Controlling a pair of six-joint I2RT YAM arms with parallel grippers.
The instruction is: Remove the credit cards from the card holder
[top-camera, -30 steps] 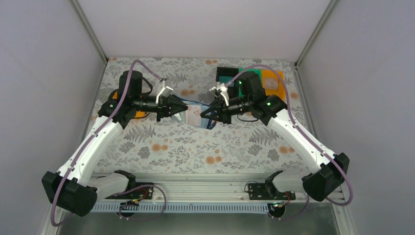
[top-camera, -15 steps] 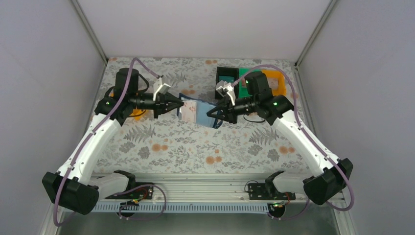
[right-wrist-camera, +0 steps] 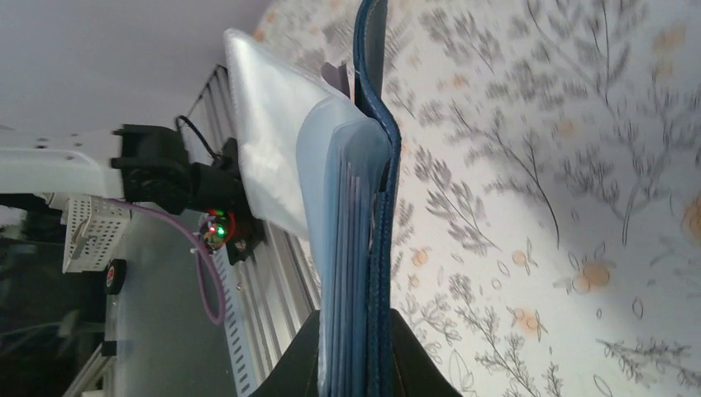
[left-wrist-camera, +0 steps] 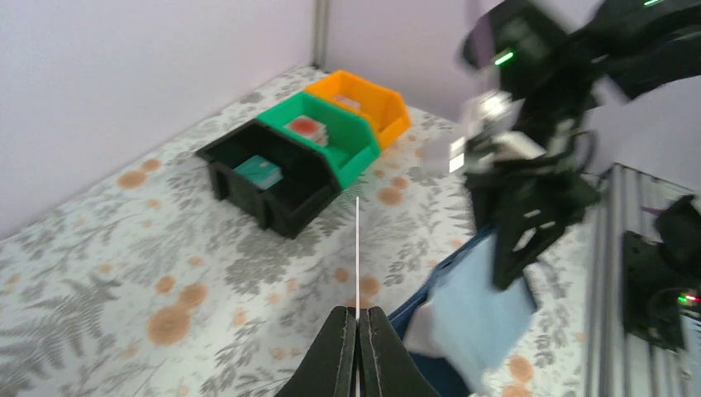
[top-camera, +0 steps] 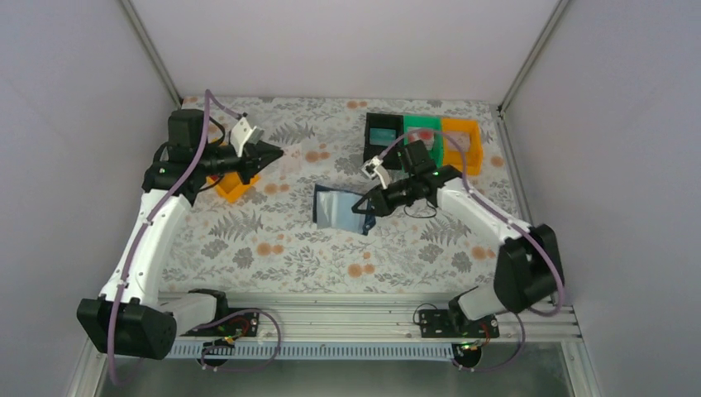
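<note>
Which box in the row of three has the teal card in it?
The black bin, at one end of the row beside the green bin. A teal card lies in it; the green one holds a red card.

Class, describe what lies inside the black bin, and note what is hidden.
Inside the black bin lies a teal card, lying flat. Whether more cards sit beneath it cannot be seen, and the bin's walls hide part of its floor.
</note>
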